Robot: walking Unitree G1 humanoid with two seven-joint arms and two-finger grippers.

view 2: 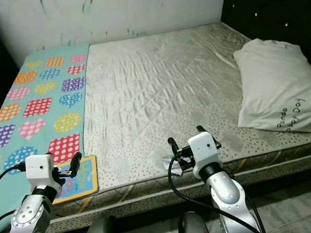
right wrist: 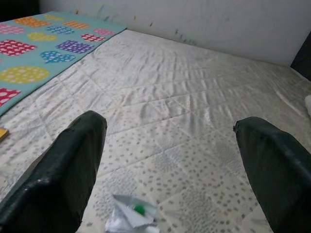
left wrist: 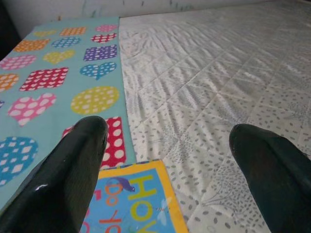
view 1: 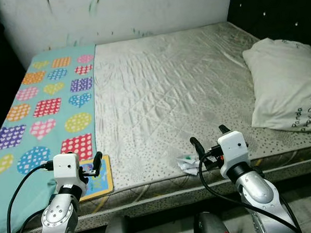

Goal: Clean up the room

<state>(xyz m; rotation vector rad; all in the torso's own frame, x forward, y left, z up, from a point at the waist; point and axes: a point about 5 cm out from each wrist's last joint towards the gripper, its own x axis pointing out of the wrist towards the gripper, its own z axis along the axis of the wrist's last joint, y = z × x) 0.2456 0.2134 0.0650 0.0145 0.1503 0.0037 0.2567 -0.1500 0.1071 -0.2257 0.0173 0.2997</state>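
Observation:
A crumpled white wrapper (view 1: 187, 164) with a green mark lies near the front edge of the bed (view 1: 165, 95); it also lies low between the black fingers (right wrist: 63, 174) as the wrapper (right wrist: 131, 217). My right gripper (view 1: 209, 139) hovers open just above and behind it. A blue card with a yellow border (view 1: 96, 179) lies at the front left of the bed; the card (left wrist: 129, 204) sits under my open left gripper (view 1: 90, 165).
A teal blanket with coloured hearts (view 1: 45, 106) covers the bed's left side. A white pillow (view 1: 287, 86) lies at the right. A white wall (view 1: 113, 14) stands behind the bed, and a dark padded headboard (view 1: 275, 11) at the far right.

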